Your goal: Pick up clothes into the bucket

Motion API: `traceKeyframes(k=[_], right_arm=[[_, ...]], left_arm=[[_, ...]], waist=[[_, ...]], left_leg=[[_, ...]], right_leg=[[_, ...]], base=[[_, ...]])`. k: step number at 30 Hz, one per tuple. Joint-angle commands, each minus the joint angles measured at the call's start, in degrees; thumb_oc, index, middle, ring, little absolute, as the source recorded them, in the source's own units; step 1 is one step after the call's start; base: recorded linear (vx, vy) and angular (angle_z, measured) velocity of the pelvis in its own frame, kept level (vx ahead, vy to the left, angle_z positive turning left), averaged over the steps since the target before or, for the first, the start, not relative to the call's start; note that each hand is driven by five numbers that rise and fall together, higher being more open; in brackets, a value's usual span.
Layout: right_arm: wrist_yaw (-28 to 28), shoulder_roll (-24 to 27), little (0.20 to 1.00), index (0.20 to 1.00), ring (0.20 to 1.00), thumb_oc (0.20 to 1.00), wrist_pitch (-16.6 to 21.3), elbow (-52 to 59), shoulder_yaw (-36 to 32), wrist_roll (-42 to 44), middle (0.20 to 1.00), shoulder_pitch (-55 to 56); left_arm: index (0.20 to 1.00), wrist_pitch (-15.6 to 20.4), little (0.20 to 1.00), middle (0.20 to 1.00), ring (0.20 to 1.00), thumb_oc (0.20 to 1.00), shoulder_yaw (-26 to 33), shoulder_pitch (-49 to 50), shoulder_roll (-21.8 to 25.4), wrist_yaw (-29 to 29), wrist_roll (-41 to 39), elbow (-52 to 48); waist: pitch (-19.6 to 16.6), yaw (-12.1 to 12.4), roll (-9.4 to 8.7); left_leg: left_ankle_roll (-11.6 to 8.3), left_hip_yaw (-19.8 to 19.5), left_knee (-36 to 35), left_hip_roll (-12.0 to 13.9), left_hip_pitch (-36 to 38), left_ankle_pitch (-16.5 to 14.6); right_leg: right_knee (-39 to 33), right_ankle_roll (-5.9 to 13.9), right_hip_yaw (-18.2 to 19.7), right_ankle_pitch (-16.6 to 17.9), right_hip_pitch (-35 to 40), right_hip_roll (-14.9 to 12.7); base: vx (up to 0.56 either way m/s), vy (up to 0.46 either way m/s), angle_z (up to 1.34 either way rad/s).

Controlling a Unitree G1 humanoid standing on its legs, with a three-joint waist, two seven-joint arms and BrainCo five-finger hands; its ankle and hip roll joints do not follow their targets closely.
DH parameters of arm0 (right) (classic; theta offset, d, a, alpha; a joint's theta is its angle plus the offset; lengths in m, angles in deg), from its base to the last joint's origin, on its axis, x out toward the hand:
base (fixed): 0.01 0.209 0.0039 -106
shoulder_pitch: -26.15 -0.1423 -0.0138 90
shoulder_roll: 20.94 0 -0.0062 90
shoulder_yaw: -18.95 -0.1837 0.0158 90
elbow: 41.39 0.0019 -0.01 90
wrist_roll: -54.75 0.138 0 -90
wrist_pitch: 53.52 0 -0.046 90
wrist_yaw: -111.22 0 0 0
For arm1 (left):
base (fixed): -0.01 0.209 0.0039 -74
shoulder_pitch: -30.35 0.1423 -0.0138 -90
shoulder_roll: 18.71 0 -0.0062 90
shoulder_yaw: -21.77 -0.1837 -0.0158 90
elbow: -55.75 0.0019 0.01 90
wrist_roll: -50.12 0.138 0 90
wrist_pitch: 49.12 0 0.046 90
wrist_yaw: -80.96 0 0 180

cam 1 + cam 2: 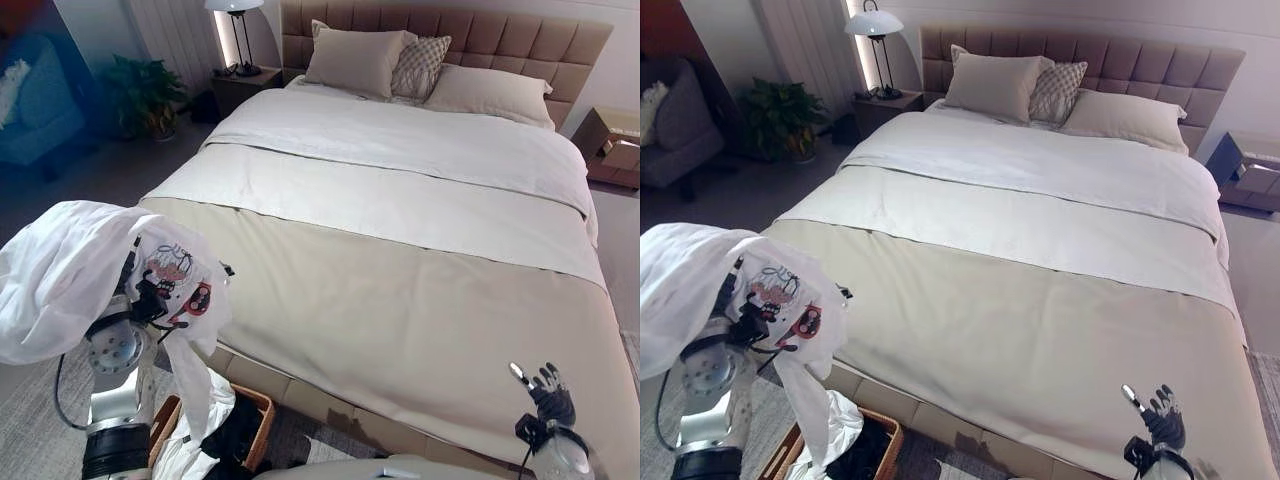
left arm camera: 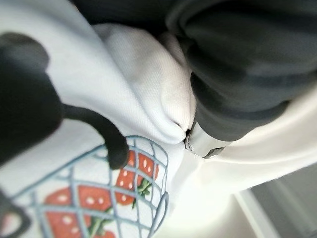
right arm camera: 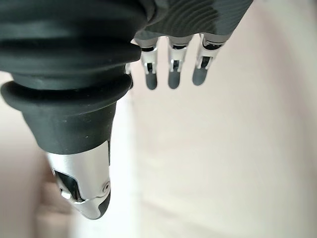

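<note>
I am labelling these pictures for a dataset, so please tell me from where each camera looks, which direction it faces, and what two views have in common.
Left eye view: from the head, looking down at the bed; the left arm carries a white shirt above the basket.
Right eye view: the same scene from slightly beside; the right hand shows low over the bed.
Left wrist view: on the left wrist, very close to the shirt's strawberry print.
Right wrist view: along the right hand, fingers straight, above the bedcover.
Shared: both eye views show bed, shirt and basket.
</note>
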Motion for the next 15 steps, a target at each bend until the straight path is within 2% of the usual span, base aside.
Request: traceKeyframes(k=[1, 2, 7, 8, 9, 11, 15], right_arm=[[1.15, 1.8, 1.0, 1.0, 1.0, 1.0, 1.37, -1.23, 2.18, -3.7, 1.0, -3.1], [1.43, 2.38, 1.0, 1.0, 1.0, 1.0, 1.06, -2.57, 3.61, -5.82, 1.0, -2.74], [0.58, 3.05, 1.0, 1.0, 1.0, 1.0, 0.74, -8.99, 7.23, -9.63, 1.0, -3.9], [0.58, 3.04, 1.0, 1.0, 1.0, 1.0, 0.76, -9.02, 7.25, -9.62, 1.0, -3.92], [0.44, 3.8, 1.0, 1.0, 1.0, 1.0, 0.67, -9.28, 9.21, -11.89, 1.0, -4.41], [0.88, 4.15, 1.0, 1.0, 1.0, 1.0, 0.72, -8.38, 10.52, -12.14, 1.0, -4.18], [-0.25, 4.12, 1.0, 1.0, 1.0, 1.0, 1.51, -7.14, 11.7, -10.54, 1.0, -4.7]], left_arm=[[0.2, 4.05, 0.2, 0.2, 0.2, 0.2, 2.78, -0.31, 6.48, -1.77, 5.08, -1.97], [0.2, 4.16, 0.2, 0.2, 0.2, 0.2, 3.0, 0.39, 7.51, -2.26, 5.7, -1.4], [0.2, 3.45, 0.2, 0.2, 0.2, 0.2, 3.78, 1.86, 11.9, -4.25, 7.82, 0.65], [0.2, 3.46, 0.2, 0.2, 0.2, 0.2, 3.79, 1.87, 11.91, -4.25, 7.82, 0.65], [0.2, 2.95, 0.2, 0.2, 0.2, 0.2, 4.64, 2.83, 14.38, -5.72, 9.5, 1.7], [0.2, 2.45, 0.2, 0.2, 0.2, 0.2, 4.91, 3.14, 15.72, -6.56, 9.85, 3.33], [0.2, 1.5, 0.2, 0.2, 0.2, 0.2, 1.41, -1.65, 18.17, -8.89, 9.43, 9.13]], waist=[[2.45, 0.99, -2.3], [4.41, 1.5, -2.5], [8.43, 2.6, -3.78], [8.36, 2.57, -3.79], [10.29, 3.16, -4.42], [12.11, 3.41, -5.03], [16.49, 3.42, -5.31]], left_leg=[[-0.51, -1.85, 9.24, -1.02, -7.16, -4.68], [-0.53, -2.17, 11.11, -1.11, -9.23, -4.96], [-0.7, -3.76, 14.48, -0.83, -16.75, -3.89], [-0.7, -3.77, 14.53, -0.84, -16.86, -3.91], [-0.63, -4.53, 15.36, -0.4, -19.02, -3.37], [-0.53, -5.63, 15.41, -0.42, -20.74, -2.67], [-0.49, -8.46, 17.22, -1.62, -26.4, -1.76]], right_leg=[[5.64, 2.17, -1.11, 1.27, -6.48, -3.38], [6.63, 1.96, -1.14, 1.21, -7.96, -3.36], [7.33, 1.76, -1.99, 2.87, -13.81, -3.26], [7.37, 1.76, -2.0, 2.85, -13.91, -3.26], [8.11, 1.66, -1.92, 2.98, -16.02, -3.19], [9.13, 1.52, -2.31, 2.96, -17.74, -3.61], [12.92, 1.04, -4.31, 1.6, -22.17, -5.26]], base=[[-0.27, -0.005, 0.04], [-0.18, -0.014, 0.08], [-0.14, -0.016, 0.12], [-0.12, 0.003, 0.2], [-0.1, 0.005, 0.12], [-0.13, 0.008, 0.04], [-0.13, 0.005, 0.44]])
